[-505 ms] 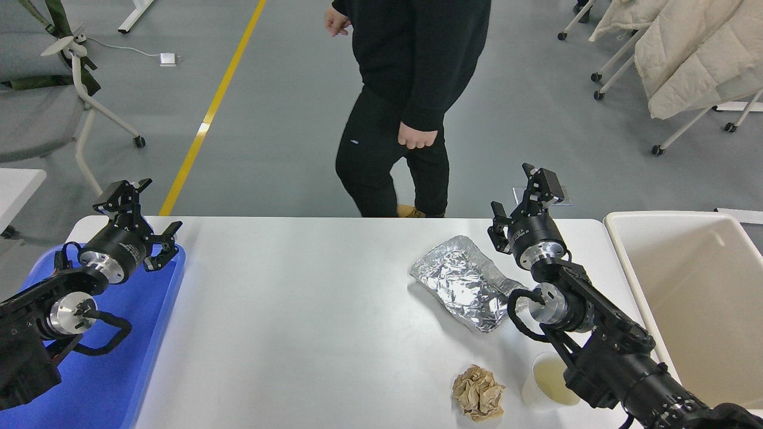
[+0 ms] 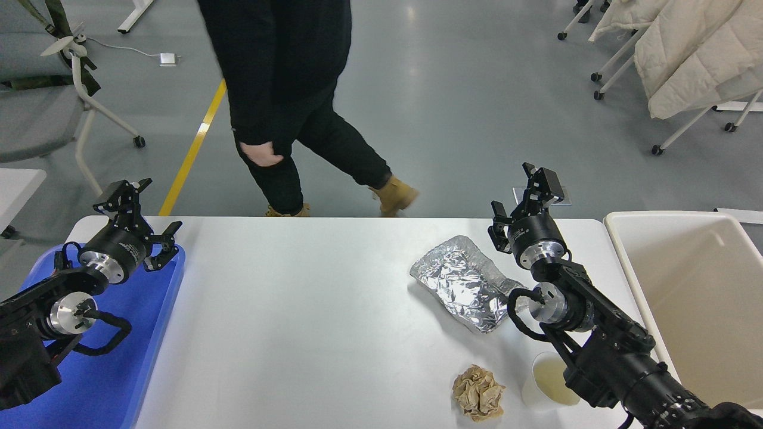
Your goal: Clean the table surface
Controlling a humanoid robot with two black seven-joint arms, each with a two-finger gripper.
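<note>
Left gripper (image 2: 142,221): parked at lower left, fingers spread, empty.
Right gripper (image 2: 523,195): raised at right, fingers spread, empty.

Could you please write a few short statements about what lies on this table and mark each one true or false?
1. A foil packet lies on the table surface. True.
2. The crumpled brown paper sits inside the cream bin. False: it lies on the table, near its front edge.
3. The right gripper holds the paper cup. False: its fingers are open and empty, and the cup stands on the table beside the arm.
4. The left gripper hangs open over the blue tray. True.
5. A person stands beyond the table's far side. True.
</note>
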